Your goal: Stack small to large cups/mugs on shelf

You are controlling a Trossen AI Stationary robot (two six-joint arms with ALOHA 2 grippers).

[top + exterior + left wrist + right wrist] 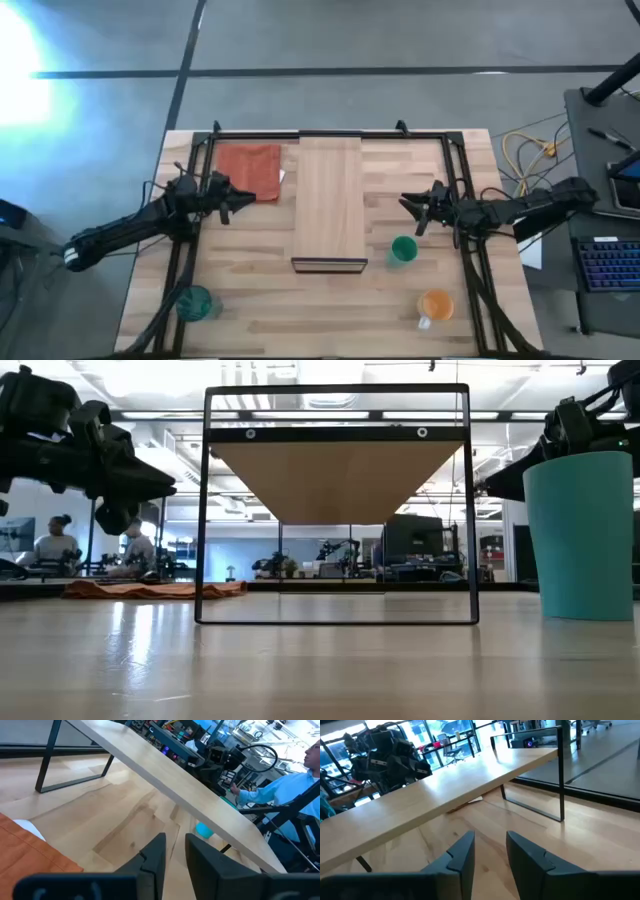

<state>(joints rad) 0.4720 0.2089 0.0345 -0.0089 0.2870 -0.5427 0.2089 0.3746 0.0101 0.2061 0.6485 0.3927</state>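
Note:
The light-wood shelf stands raised on a black frame in the middle of the table. The green cup stands upright on the table right of the shelf's front end; it also shows in the low view. The orange mug stands near the front right. The teal tumbler stands near the front left. My left gripper hovers left of the shelf, slightly open and empty. My right gripper hovers right of the shelf, slightly open and empty.
An orange-red cloth lies at the far left of the table, beside the left gripper. A black rail frame runs around the table. A person in a light-blue sleeve stands beyond the table. Bare tabletop lies in front of the shelf.

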